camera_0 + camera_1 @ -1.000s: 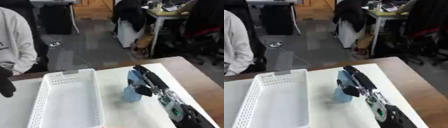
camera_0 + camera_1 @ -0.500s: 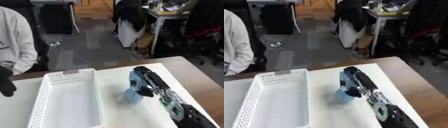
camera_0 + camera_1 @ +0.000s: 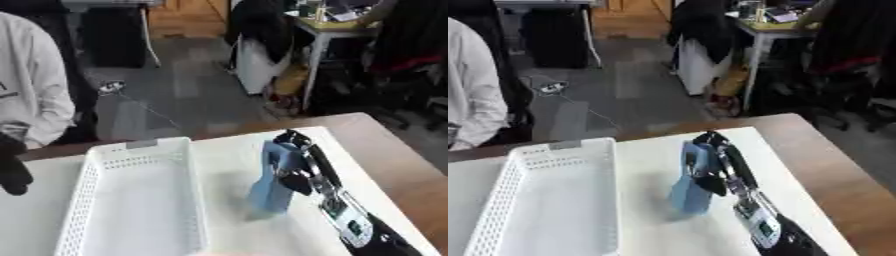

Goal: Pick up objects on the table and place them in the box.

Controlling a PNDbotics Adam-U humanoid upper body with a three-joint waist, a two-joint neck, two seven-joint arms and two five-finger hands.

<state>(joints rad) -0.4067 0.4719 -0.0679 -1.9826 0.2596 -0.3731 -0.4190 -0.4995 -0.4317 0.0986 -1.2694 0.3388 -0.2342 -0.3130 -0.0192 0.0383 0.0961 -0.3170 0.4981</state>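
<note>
Right hand (image 3: pixel 296 170) of mine is wrapped round a tall, pale blue, flat-sided carton-like object (image 3: pixel 269 180), fingers along its far face and thumb on the near side, about halfway up. It stands upright in my grip near the middle of the white-covered table (image 3: pixel 226 155), and I cannot tell whether its base touches the cover or hangs just above it. A faint shadow lies on the cover at its foot.

Just beside it, toward the table's left edge, is the long white plastic basket with perforated walls (image 3: pixel 87 195), lying lengthwise from the far edge toward the near one. I can see nothing inside it. That is the box I judge I must fill.

My left hand (image 3: pixel 12 167) shows at the left edge of the left eye view, dark and held off the basket; I cannot tell how its fingers are set.

I judge the blue object to be light and fairly stiff, probably thin card or plastic, so its walls could dent under a hard squeeze. Its smooth faces could slip, and being tall and narrow it would tip easily if set down on end. Holding across the broad faces at mid-height, as now, seems the sensible place.
</note>
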